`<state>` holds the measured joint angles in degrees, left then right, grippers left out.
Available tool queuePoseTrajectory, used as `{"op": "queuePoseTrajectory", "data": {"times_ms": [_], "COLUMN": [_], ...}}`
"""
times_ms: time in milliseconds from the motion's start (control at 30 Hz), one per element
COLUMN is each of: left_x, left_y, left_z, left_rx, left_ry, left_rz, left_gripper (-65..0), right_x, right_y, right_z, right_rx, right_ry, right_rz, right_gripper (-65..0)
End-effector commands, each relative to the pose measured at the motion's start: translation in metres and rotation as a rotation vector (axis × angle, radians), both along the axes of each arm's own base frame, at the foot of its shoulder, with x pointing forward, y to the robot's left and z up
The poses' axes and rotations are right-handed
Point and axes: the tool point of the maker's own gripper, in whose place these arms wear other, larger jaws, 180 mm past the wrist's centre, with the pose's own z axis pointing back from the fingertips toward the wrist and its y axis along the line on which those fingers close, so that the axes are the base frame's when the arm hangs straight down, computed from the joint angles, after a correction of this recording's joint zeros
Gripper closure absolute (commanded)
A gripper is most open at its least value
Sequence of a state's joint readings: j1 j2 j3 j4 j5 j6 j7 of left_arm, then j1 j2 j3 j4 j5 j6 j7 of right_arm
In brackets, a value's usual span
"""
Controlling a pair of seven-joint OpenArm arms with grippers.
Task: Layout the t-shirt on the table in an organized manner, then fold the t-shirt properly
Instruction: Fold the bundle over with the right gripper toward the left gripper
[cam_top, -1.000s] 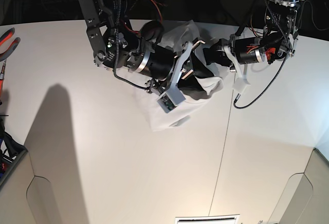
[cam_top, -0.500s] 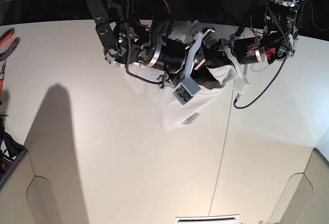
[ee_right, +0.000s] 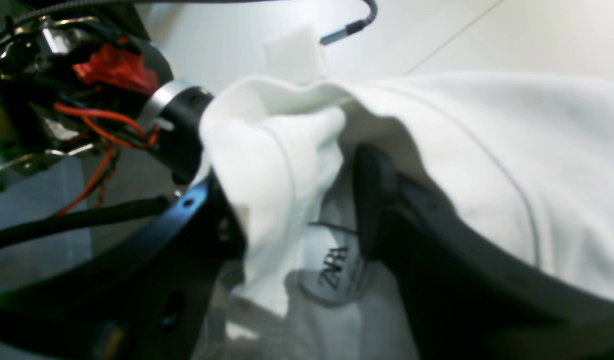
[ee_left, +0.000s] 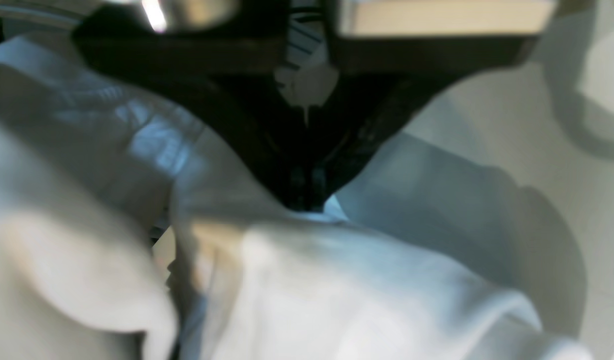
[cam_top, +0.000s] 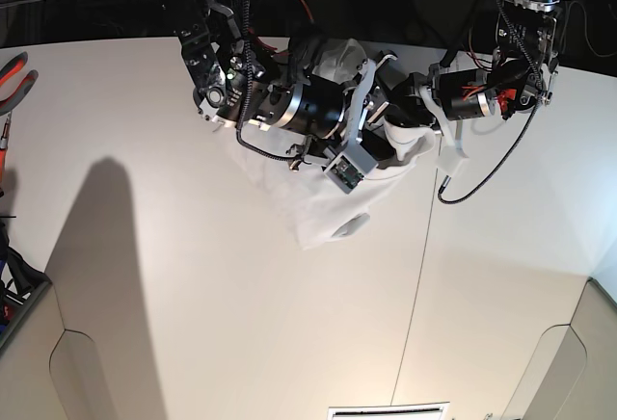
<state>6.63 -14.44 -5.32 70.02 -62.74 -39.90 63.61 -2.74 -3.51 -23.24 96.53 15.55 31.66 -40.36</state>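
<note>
The white t-shirt (cam_top: 323, 213) hangs bunched between the two arms at the far middle of the table (cam_top: 193, 295), its lower part trailing on the tabletop. In the left wrist view my left gripper (ee_left: 304, 202) is shut on a fold of the t-shirt (ee_left: 337, 280). My right gripper (ee_right: 292, 175) is part open, its dark fingers (ee_right: 382, 210) apart with a fold of the t-shirt (ee_right: 487, 150) lying between them. The collar label (ee_right: 337, 272) shows just below. In the base view the right gripper (cam_top: 381, 112) sits close beside the left arm's wrist.
A thin dark seam (cam_top: 416, 275) runs down the table. Red-handled pliers (cam_top: 14, 78) lie at the left edge. Rounded cut-outs (cam_top: 82, 381) (cam_top: 559, 372) mark the near corners. A black cable (cam_top: 482, 184) with a white block (cam_top: 451, 160) dangles from the left arm.
The right arm has shifted a little towards the left gripper, dragging the shirt with it. Its jaws now stand much wider. The left arm has not moved.
</note>
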Motion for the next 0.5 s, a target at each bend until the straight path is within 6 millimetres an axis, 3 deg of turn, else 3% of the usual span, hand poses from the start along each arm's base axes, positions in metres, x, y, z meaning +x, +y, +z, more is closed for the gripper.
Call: {"op": "queuePoseTrajectory", "data": {"times_ms": [0, 300, 467], "left_x": [0.001, 0.004, 0.01], "left_y": [-0.002, -0.001, 0.002], "left_z": [0.003, 0.004, 0.008], "left_rx": [-0.012, -0.011, 0.001], "left_ry": [-0.004, -0.01, -0.024], "left_rz": [-0.003, -0.004, -0.016], "left_gripper": [0.0, 0.0, 0.0], "right_x": [0.012, 0.038, 0.037], "right_y": [0.005, -0.002, -0.006], "right_z": [0.019, 0.027, 0.021], "right_rx": [0.039, -0.078, -0.145], "right_ry": [-0.044, -0.086, -0.067], "right_rz": [0.0, 0.045, 0.076], "right_gripper": [-28.2, -28.2, -28.2]}}
